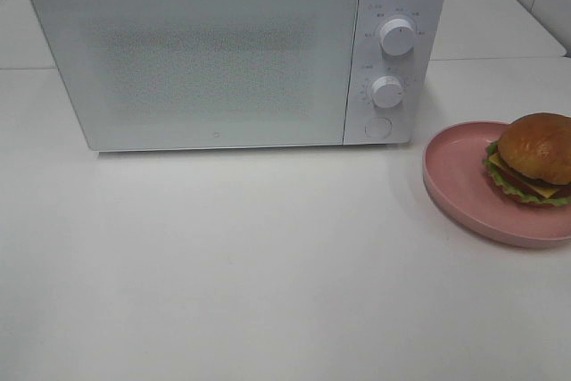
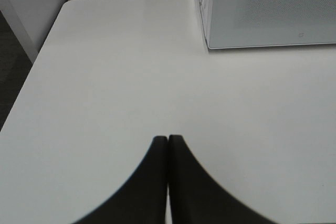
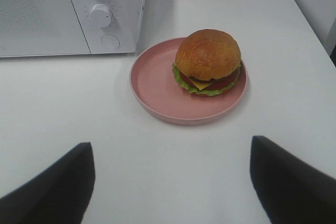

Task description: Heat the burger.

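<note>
The burger (image 1: pixel 535 158) with its glossy brown bun, lettuce and cheese sits on a pink plate (image 1: pixel 459 180) at the right edge of the exterior view. The right wrist view shows the burger (image 3: pixel 208 61) on the plate (image 3: pixel 155 80), ahead of my right gripper (image 3: pixel 170 174), whose dark fingers stand wide open with nothing between them. My left gripper (image 2: pixel 167 145) is shut, its two fingertips pressed together over bare white table. Neither arm appears in the exterior view.
A white microwave (image 1: pixel 223 51) stands at the back with its door closed, two knobs (image 1: pixel 395 36) and a round button on its right panel. It also appears as the microwave (image 3: pixel 63 11) beside the plate. The white table (image 1: pixel 250 265) spreads in front.
</note>
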